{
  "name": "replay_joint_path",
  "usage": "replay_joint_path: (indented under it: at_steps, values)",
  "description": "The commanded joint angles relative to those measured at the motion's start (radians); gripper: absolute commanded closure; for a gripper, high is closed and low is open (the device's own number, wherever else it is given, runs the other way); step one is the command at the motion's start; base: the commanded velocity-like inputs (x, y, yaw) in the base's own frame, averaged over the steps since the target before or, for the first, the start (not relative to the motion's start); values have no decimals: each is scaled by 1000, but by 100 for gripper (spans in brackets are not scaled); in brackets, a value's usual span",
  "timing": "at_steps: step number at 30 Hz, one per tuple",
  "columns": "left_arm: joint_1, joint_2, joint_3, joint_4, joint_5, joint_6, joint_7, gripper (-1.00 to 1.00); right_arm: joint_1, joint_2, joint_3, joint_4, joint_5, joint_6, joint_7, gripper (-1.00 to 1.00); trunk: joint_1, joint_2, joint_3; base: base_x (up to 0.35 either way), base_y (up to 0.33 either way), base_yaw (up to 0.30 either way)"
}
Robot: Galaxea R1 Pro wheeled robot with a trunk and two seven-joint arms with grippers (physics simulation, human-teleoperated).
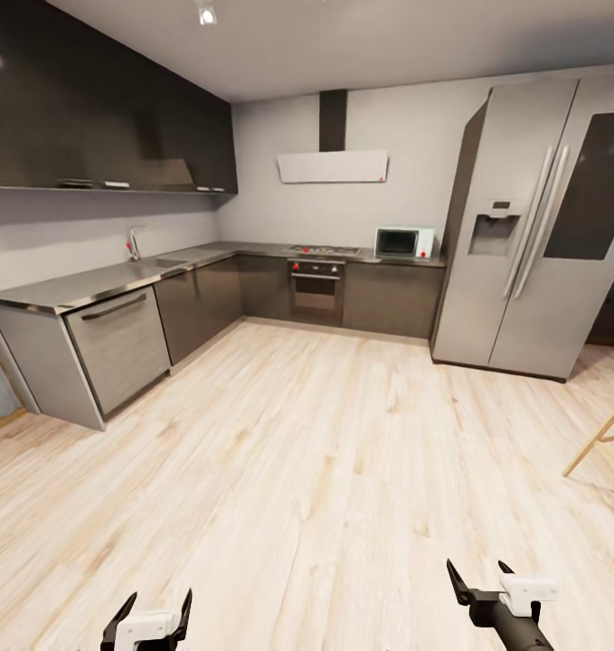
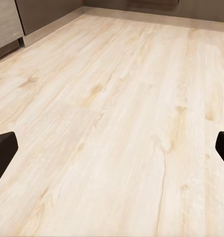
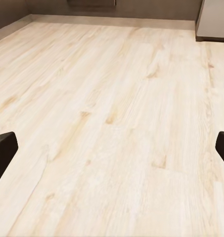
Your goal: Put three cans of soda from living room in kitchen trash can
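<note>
- Two grippers show at the near edge of the head view: the left gripper (image 1: 155, 608) and the right gripper (image 1: 480, 579), both with fingers spread apart and nothing between them.
- Each wrist view looks between dark fingertips (image 2: 3, 153) onto bare wood-plank floor (image 1: 325, 470).
- Beyond the floor lies the kitchen: dark cabinets (image 1: 207, 303) along the left and far walls, an oven (image 1: 316, 287) at the far wall, a microwave (image 1: 402, 242) on the counter, and the steel fridge (image 1: 533, 226) at far right.
- No soda cans or bin appear here, so their place cannot be told.
- Judging by their kind, the cans should be light, rigid, smooth and somewhat slippery; grasping mid-body across the cylinder seems best.
</note>
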Motion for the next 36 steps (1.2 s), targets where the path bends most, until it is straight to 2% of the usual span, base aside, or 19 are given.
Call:
replay_joint_path:
  at_steps: [1, 15, 36]
  values:
    - [0, 0, 0, 0, 0, 0, 0, -100, 0, 0, 0, 0, 0, 0, 0, -100, 0, 0, -2, 0, 0, 0]
    - [0, 0, 0, 0, 0, 0, 0, -100, 0, -1, 2, 0, 1, -2, 4, -100, 0, 0, -13, 0, 0, 19]
    - [0, 0, 0, 0, 0, -1, -1, -100, 0, 0, 3, 0, 2, -10, 4, -100, 0, 0, -13, 0, 0, 235]
